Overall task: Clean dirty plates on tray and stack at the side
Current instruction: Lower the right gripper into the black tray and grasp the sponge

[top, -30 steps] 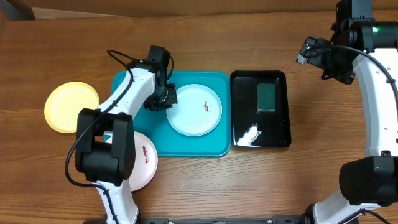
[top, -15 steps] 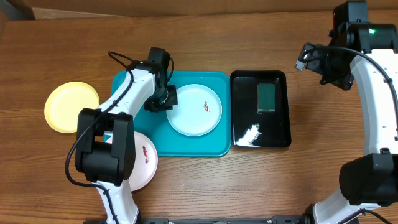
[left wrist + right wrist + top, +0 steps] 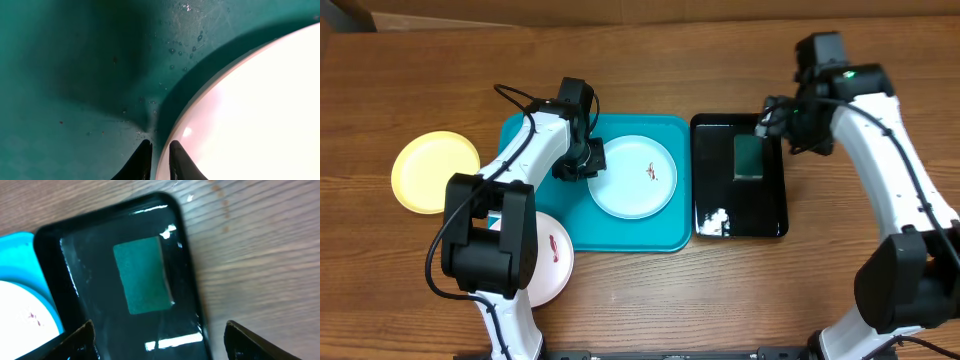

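Overhead, white plate [image 3: 555,268] overlaps the near-left corner of teal tray [image 3: 670,235]. Inside it, left gripper [image 3: 158,146] seems to pinch pale blue plate [image 3: 632,188] by its left rim. Right of this tray, spread right gripper [image 3: 159,326] hovers above black tray [image 3: 713,170] holding green sponge [image 3: 749,155].

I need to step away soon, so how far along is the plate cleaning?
Looks done: the yellow plate lies off the tray with no smear showing. In hand: the left gripper pinches the rim of the smeared pale plate on the tray; the right gripper hovers open over the green sponge. Left: wiping that plate and the smeared white plate, then stacking.
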Action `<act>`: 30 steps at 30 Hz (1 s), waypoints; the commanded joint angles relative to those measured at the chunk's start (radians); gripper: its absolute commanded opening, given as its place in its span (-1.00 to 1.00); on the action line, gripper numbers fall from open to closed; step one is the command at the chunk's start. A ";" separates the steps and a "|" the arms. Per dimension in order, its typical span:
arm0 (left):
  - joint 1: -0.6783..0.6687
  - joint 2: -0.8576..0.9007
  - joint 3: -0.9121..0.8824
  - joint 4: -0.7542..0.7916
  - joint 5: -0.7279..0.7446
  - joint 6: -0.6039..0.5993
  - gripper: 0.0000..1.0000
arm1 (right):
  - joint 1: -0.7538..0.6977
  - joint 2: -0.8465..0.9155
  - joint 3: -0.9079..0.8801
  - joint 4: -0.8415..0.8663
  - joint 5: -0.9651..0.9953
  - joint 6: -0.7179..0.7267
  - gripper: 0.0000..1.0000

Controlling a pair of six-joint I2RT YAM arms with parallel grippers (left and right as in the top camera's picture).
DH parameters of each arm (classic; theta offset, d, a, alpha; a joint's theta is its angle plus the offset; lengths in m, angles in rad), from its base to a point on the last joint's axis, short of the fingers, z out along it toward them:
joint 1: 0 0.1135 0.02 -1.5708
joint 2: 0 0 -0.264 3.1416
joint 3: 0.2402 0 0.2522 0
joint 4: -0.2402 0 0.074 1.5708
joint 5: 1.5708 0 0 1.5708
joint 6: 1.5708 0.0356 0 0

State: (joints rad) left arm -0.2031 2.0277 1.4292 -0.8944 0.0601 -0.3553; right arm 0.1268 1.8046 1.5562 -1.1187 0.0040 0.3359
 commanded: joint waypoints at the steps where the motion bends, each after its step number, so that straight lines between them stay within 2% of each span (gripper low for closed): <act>1: -0.013 0.014 -0.007 0.003 0.011 0.019 -0.67 | 0.023 -0.007 -0.088 0.074 0.004 -0.003 0.65; 7: -0.014 0.014 -0.007 0.009 0.011 0.018 -0.67 | 0.082 -0.007 -0.247 0.296 0.008 -0.005 0.54; 15: -0.014 0.014 -0.007 0.009 0.011 0.018 -0.67 | 0.137 -0.007 -0.357 0.511 0.093 -0.033 0.52; 21: -0.014 0.014 -0.007 0.009 0.011 0.019 -0.67 | 0.142 -0.006 -0.373 0.535 0.182 -0.034 0.51; 30: -0.014 0.014 -0.007 0.008 0.011 0.018 -0.66 | 0.142 0.026 -0.374 0.546 0.186 -0.033 0.50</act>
State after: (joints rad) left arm -0.2096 2.0277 1.4281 -0.8867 0.0605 -0.3553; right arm 0.2638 1.8072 1.1870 -0.5842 0.1677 0.3092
